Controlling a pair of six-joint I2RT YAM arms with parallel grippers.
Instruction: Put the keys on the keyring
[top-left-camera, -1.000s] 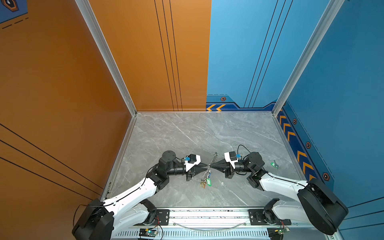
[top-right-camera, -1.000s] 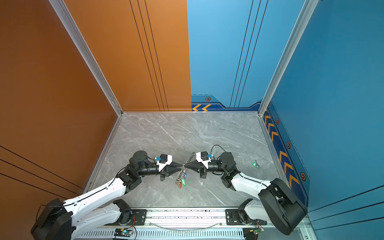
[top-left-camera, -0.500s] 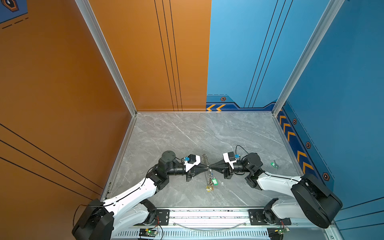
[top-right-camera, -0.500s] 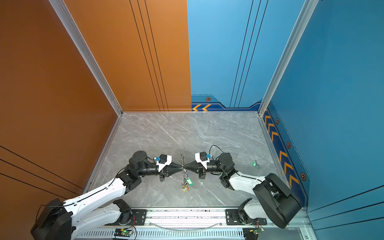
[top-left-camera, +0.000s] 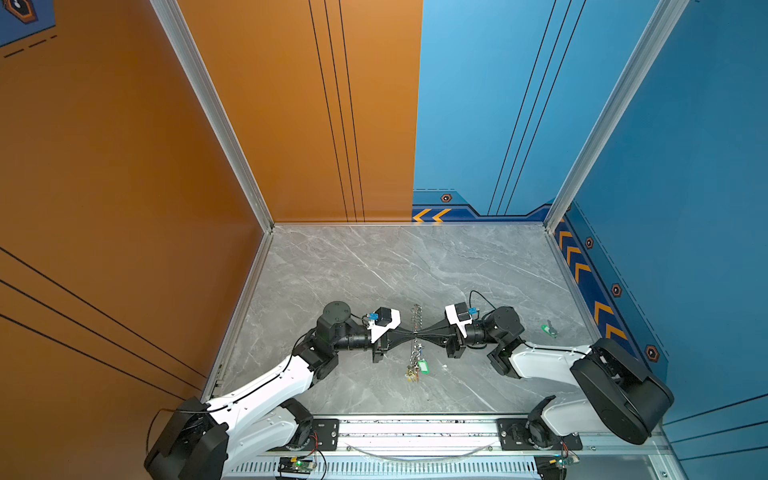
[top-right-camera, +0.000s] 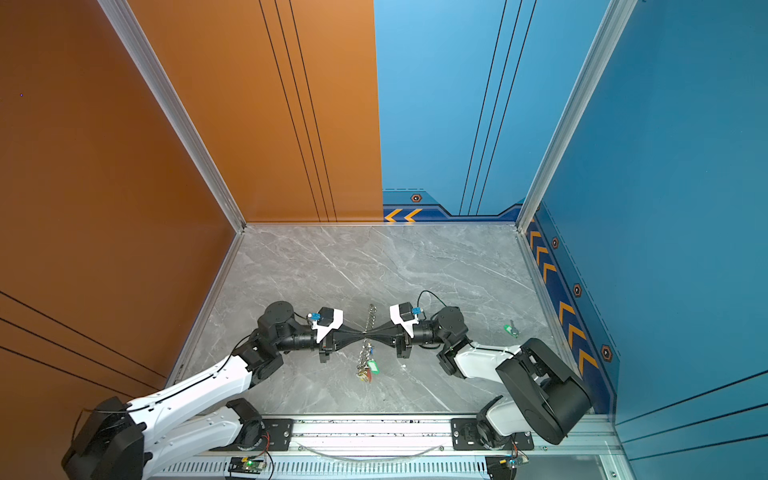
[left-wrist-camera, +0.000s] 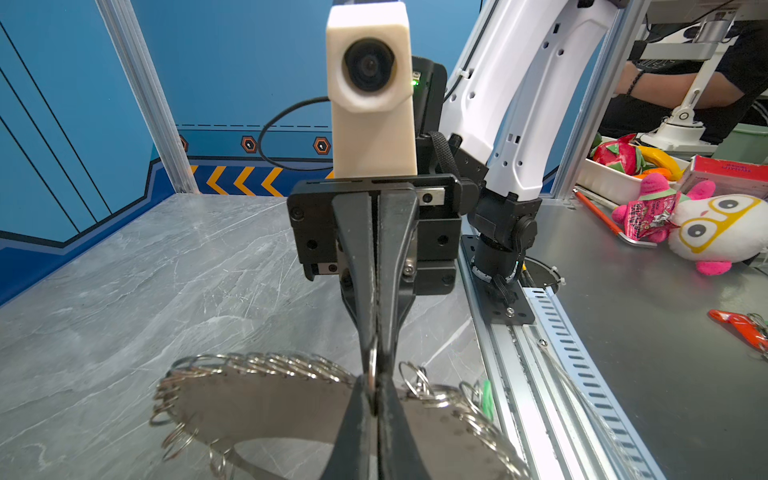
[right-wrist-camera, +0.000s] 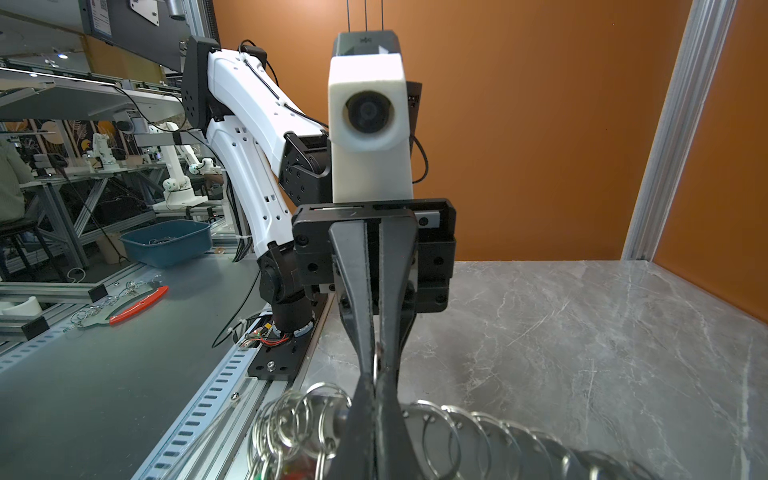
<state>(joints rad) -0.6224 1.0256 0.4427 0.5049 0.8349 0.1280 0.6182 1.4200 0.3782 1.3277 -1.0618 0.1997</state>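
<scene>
The keyring (top-left-camera: 415, 316) (top-right-camera: 371, 313) stands edge-on like a chain above the grey table, mid-front. My left gripper (top-left-camera: 409, 332) (left-wrist-camera: 375, 388) and right gripper (top-left-camera: 422, 332) (right-wrist-camera: 376, 380) meet tip to tip on it, each shut on a silver ring at its rim. The left wrist view shows its flat plate (left-wrist-camera: 266, 411); the right wrist view shows its row of rings (right-wrist-camera: 465, 436). Several keys hang from its near end, among them a green tag (top-left-camera: 423, 367) (left-wrist-camera: 485, 399) and orange ones (top-left-camera: 411, 375). One green key (top-left-camera: 549, 329) (top-right-camera: 511, 330) lies loose on the table at the right.
Orange and blue walls close in the table on three sides. The arms' mounting rail (top-left-camera: 415, 428) runs along the front edge. Beyond the rail stand a bench with plush toys (left-wrist-camera: 706, 232), a red-handled tool (right-wrist-camera: 137, 305) and a blue bin (right-wrist-camera: 166, 241).
The left gripper's jaws have closed fully on the keyring. The keyring has swung from tilted to nearly straight front to back, and the hanging keys have shifted slightly right.
</scene>
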